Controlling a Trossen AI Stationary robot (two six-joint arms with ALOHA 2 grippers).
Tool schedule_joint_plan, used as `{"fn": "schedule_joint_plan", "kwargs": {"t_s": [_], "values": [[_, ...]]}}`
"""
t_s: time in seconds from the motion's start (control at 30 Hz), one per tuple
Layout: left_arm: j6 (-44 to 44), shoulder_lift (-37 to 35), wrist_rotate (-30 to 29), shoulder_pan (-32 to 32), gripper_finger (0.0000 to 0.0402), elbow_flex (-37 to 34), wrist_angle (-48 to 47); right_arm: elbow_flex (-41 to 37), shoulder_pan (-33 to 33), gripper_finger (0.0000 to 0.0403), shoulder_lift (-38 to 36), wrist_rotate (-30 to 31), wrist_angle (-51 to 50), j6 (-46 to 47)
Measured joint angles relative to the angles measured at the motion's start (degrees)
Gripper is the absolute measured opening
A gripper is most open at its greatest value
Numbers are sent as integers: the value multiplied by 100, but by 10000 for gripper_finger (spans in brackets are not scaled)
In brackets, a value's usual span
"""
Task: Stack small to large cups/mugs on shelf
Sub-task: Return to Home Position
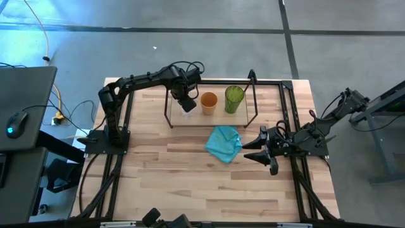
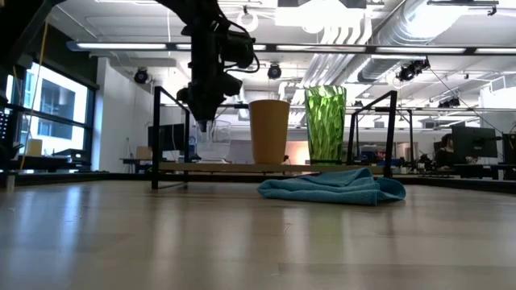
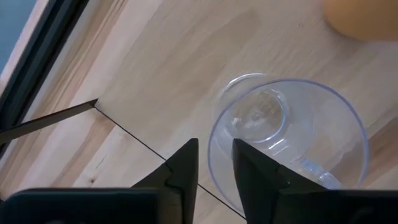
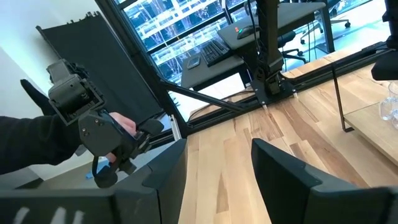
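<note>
The left gripper (image 1: 187,105) is hovering, fingers slightly parted and empty, over the glass cup (image 3: 286,134) at the shelf's (image 1: 196,120) left end (thin, slippery, breakable; pinch its rim gently). The orange cup (image 1: 209,101) and green tumbler (image 1: 234,99) are standing alongside, and the right gripper (image 1: 256,147) is resting open by the cloth (image 1: 224,143).

Along the shelf (image 2: 242,167) stand clear cup (image 2: 216,146), orange cup (image 2: 268,130) and green tumbler (image 2: 326,125) (turquoise cloth (image 2: 334,188) in front).

Shelf (image 2: 242,167), far centre of table: low dark-rod rack, light wood base; upright on it, left to right: small clear glass cup (image 3: 311,124); orange cup (image 2: 269,131); taller green tumbler (image 2: 326,125)
</note>
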Motion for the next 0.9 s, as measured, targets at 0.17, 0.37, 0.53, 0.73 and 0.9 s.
{"fn": "schedule_joint_plan", "kwargs": {"t_s": [0.17, 0.37, 0.53, 0.73, 0.9], "values": [[19, 0, 16, 0, 113, 0, 4, 0, 0, 172, 0, 0, 0, 0], [18, -4, 16, 0, 151, 0, 7, 0, 0, 172, 1, 0, 0, 0], [18, -4, 19, 0, 175, 0, 2, 0, 0, 172, 0, 0, 0, 0], [24, -79, 53, -7, 181, 34, -36, 0, 0, 172, 0, 0, -2, 0], [110, -90, 50, -7, 177, 581, -369, 0, 0, 172, 0, 1, -6, -103]]}}
